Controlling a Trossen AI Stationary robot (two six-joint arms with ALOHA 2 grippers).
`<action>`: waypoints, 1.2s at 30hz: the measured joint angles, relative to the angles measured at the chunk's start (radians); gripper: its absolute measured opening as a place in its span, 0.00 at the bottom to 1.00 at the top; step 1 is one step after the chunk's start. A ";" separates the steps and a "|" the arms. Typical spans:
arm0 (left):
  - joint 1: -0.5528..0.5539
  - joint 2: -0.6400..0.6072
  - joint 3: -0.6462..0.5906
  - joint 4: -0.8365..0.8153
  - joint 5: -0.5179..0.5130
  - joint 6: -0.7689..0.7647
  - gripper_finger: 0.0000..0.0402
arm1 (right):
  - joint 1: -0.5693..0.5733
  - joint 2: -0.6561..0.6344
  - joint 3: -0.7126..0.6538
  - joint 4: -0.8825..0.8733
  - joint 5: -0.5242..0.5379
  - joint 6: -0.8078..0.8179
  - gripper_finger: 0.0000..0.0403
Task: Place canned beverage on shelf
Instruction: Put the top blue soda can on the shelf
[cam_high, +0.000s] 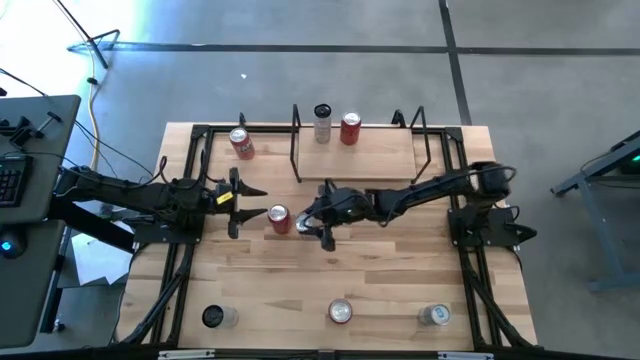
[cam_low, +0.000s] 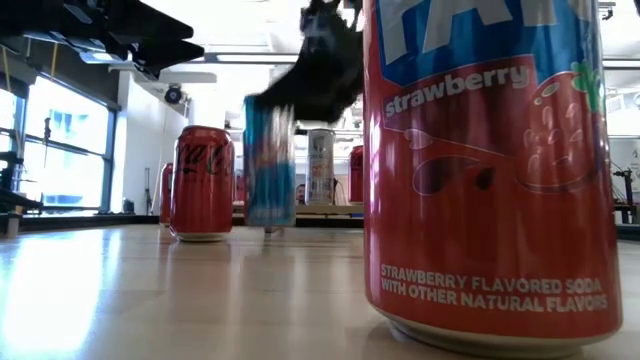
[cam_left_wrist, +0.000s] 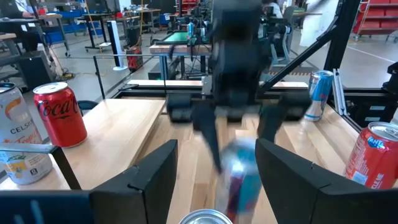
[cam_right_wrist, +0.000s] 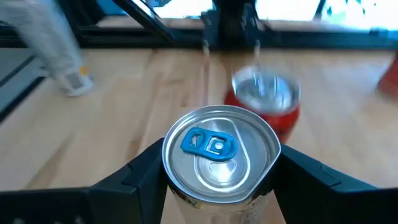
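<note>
Shelf (cam_high: 365, 152) on wooden table (cam_high: 300, 275), concrete floor (cam_high: 300, 80)

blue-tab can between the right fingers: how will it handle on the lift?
The blue-tab can has smooth, rounded metal walls, so it may slip or twist unless the right gripper squeezes squarely. Its tab looks unopened: probably full, heavy for its size, fairly stiff. Tall and narrow, it could tip if set down tilted.
</note>
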 joint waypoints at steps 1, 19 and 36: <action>0.000 0.000 0.000 -0.002 0.000 0.004 0.51 | 0.001 -0.034 0.000 -0.026 0.000 -0.028 0.55; 0.000 0.005 0.000 -0.011 0.016 -0.018 0.51 | -0.614 -0.582 -0.118 -0.513 -0.226 -0.466 0.55; 0.000 0.005 0.000 -0.022 0.019 -0.023 0.51 | -0.979 -0.375 -0.133 -0.452 -0.609 -0.522 0.55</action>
